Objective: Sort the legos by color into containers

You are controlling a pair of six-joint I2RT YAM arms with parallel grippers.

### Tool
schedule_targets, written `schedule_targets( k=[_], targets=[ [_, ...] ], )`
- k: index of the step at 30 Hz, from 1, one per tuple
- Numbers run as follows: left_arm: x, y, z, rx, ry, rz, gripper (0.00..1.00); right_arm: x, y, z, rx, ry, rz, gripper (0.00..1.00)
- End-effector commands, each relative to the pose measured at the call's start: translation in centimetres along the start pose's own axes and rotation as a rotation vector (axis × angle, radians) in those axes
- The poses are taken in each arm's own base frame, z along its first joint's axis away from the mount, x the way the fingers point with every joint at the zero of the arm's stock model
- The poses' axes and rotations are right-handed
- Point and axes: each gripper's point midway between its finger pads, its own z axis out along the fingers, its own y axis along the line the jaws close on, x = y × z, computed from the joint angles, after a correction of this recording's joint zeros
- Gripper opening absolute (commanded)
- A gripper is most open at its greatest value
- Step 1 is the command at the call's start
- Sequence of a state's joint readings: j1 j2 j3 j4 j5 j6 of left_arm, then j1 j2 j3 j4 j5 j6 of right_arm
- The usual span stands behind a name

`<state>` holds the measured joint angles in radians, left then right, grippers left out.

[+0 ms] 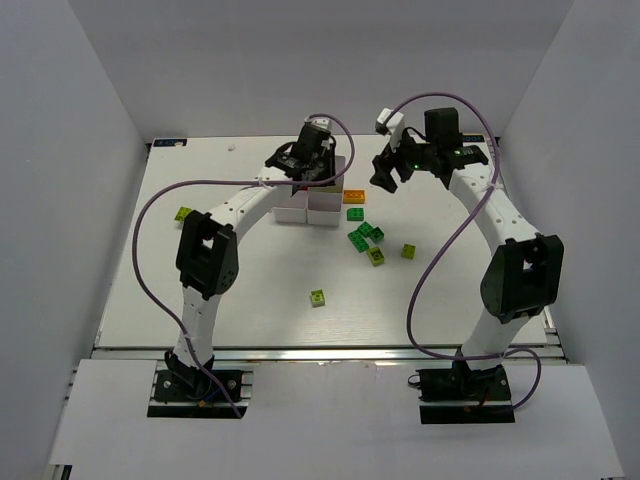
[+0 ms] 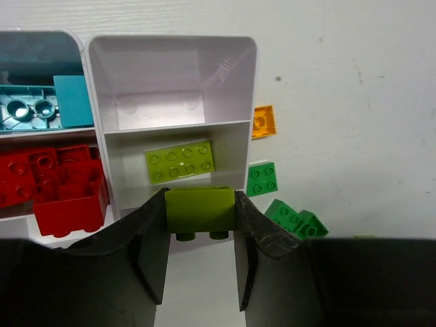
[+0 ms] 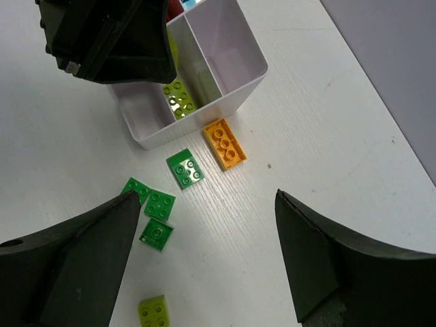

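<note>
Got the left gripper (image 2: 201,204) right up at the lens, clamped on a lime brick (image 2: 199,212), hanging over the right column of the tray (image 2: 163,102). Can't tell the exact compartment under it, too much finger in the way. Right gripper (image 3: 208,204) next: spread wide, holding nothing, hovering over the table (image 1: 250,290) just right of the tray. Then the tray, going by the left wrist view: light blue bricks (image 2: 41,109) in the upper left compartment, red bricks (image 2: 54,184) in the one below, a second lime (image 2: 180,162) lying flat, studs up, in the middle right one. Loose stuff on the table: orange brick (image 2: 263,121) just beside the tray wall, green bricks (image 2: 261,178) near it, stray limes (image 1: 317,297) well apart, closer to the arm bases.
</note>
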<state>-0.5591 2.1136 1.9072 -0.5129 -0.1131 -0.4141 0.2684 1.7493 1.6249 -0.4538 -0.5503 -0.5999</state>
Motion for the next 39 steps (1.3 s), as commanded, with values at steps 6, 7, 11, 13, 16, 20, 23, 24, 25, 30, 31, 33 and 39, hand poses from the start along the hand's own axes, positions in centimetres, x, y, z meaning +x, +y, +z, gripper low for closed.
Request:
schedule_targets(
  k=[6,7,11,13,16,20,23,24,25,30,31,33,39],
  targets=[
    [-1.8,0.8,0.1,-0.108,-0.052,0.051,0.47,-2.2,0.4,-1.6,0.001,-0.063,-0.008,0.88],
    [-1.7,0.9,0.5,-0.115,-0.048,0.056,0.48,-2.1,0.5,-1.7,0.0,-0.061,-0.004,0.89],
    [-2.2,0.8,0.9,-0.121,-0.057,0.057,0.56,-1.9,0.6,-2.0,0.008,-0.057,-0.006,0.89],
    [-2.6,0.7,0.9,-0.123,-0.064,0.058,0.68,-1.9,0.6,-2.2,0.013,-0.058,-0.008,0.89],
    [-3.0,0.6,0.6,-0.12,-0.076,0.057,0.74,-1.6,0.5,-2.4,0.035,-0.052,-0.005,0.89],
    [-5.2,-0.7,-1.2,-0.072,-0.135,0.037,0.75,-1.5,-0.3,-3.0,0.098,-0.054,0.002,0.89],
    [-6.6,-1.5,-2.6,-0.037,-0.17,0.019,0.75,-0.1,-0.2,-2.7,0.09,-0.024,0.054,0.89],
    [-7.6,-1.9,-3.8,-0.02,-0.197,0.013,0.75,0.7,-0.2,-2.7,0.082,-0.012,0.076,0.9],
    [-8.2,-2.0,-4.5,-0.015,-0.211,0.009,0.75,1.2,0.1,-2.5,0.055,-0.003,0.094,0.88],
    [-8.7,0.1,-8.7,-0.035,-0.293,-0.017,0.63,3.6,2.4,-3.1,-0.031,0.039,0.142,0.48],
    [-10.1,0.7,-11.9,-0.037,-0.36,-0.047,0.6,4.3,3.0,-3.1,-0.044,0.059,0.159,0.4],
    [-7.7,4.1,-12.3,-0.078,-0.36,-0.083,0.54,5.7,4.1,-3.2,-0.073,0.106,0.208,0.22],
    [-5.1,12.6,-19.8,-0.113,-0.423,-0.314,0.98,10.5,7.6,-3.0,-0.078,0.262,0.344,0.51]
  ],
)
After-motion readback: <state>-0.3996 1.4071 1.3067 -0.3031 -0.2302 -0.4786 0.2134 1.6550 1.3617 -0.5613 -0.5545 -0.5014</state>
